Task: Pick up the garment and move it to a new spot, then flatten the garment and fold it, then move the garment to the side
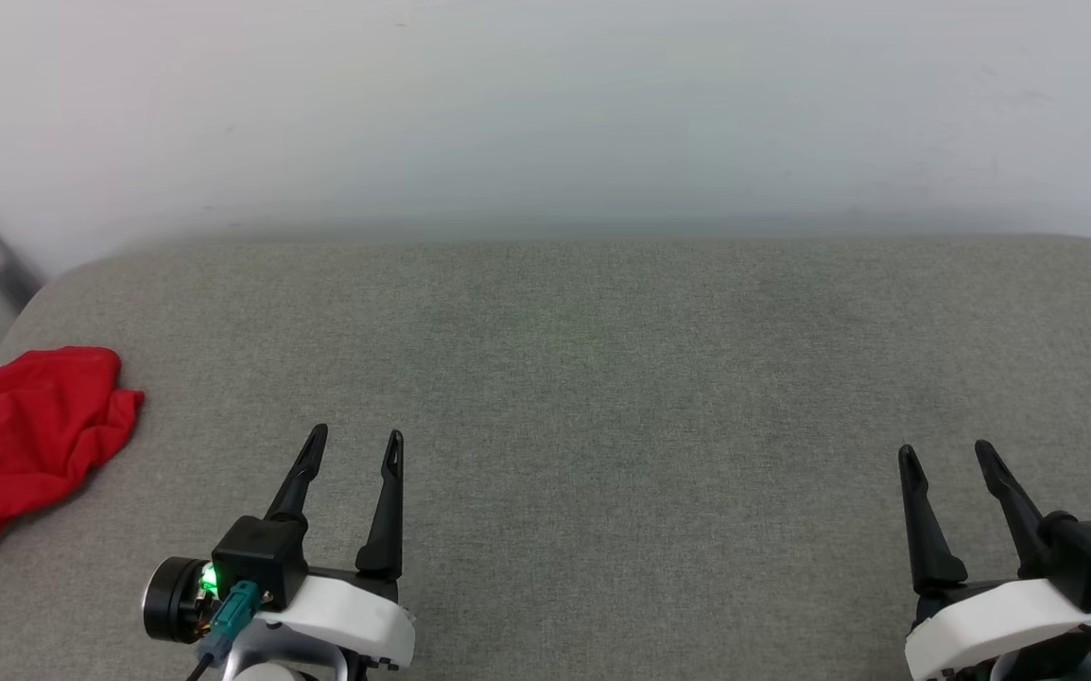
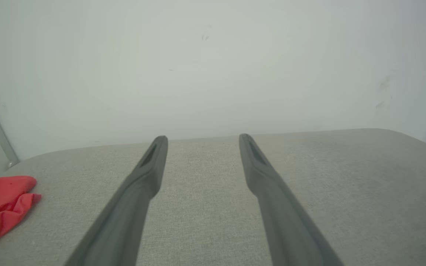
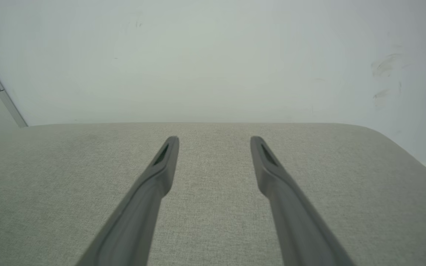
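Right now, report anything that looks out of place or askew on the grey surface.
The garment lies bunched in a crumpled heap at the left edge of the grey surface, not spread flat. Nothing else stands out; the left end effector and right end effector are open and empty.

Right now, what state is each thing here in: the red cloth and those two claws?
red garment, crumpled in a heap at the left edge of the surface, not held
left gripper, open, holding nothing, apart from the garment
right gripper, open, holding nothing
grey padded surface, flat, bearing the garment at its left edge
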`<state>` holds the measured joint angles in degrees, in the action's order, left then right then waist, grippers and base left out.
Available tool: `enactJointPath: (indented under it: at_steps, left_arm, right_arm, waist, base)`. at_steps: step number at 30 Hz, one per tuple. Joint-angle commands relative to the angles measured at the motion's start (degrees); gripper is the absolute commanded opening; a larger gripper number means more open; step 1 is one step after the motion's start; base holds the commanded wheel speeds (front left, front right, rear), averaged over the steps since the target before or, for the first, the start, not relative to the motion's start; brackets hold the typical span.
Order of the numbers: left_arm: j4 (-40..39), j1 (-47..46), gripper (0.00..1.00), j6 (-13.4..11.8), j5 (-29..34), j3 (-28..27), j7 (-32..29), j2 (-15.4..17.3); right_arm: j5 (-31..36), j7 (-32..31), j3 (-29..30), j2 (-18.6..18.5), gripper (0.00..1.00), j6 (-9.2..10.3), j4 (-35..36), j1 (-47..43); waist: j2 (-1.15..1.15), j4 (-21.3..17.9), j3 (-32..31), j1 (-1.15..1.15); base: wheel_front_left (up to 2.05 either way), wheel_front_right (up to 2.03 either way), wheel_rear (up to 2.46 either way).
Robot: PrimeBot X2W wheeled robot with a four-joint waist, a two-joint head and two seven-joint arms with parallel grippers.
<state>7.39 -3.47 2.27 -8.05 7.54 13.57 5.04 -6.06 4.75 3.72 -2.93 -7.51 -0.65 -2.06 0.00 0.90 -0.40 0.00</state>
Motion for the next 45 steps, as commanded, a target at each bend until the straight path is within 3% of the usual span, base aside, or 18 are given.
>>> enactJointPath:
  at_steps: [1,14,34,45]
  left_arm:
    - [0.3,0.4,1.00,-0.3,0.9,-0.2,0.5,0.2]
    - [3.0,0.4,1.00,0.4,3.3,-0.9,1.7,0.1]
    - [6.4,-0.6,1.00,0.4,0.9,-1.4,1.7,-0.5]
    - [7.8,-1.6,1.00,-0.3,0.3,-1.3,1.7,-0.6]
  right_arm:
    - [1.0,0.5,0.0,0.1,1.00,0.03,0.3,-0.5]
    - [2.9,1.4,0.1,0.1,1.00,0.04,0.6,-1.3]
    - [1.5,1.7,-0.1,0.1,1.00,0.04,-0.9,-0.4]
    - [1.2,1.5,-1.0,0.1,1.00,0.04,-0.2,-0.5]
  waist:
    - [0.00,0.1,-0.1,0.00]
    - [0.00,0.4,-0.3,0.00]
    - [0.00,0.7,-0.4,0.00]
    - [0.00,5.9,-0.1,0.00]
  base:
    - [0.00,0.00,0.00]
    - [0.00,0.00,0.00]
    - [0.00,0.00,0.00]
    - [0.00,0.00,0.00]
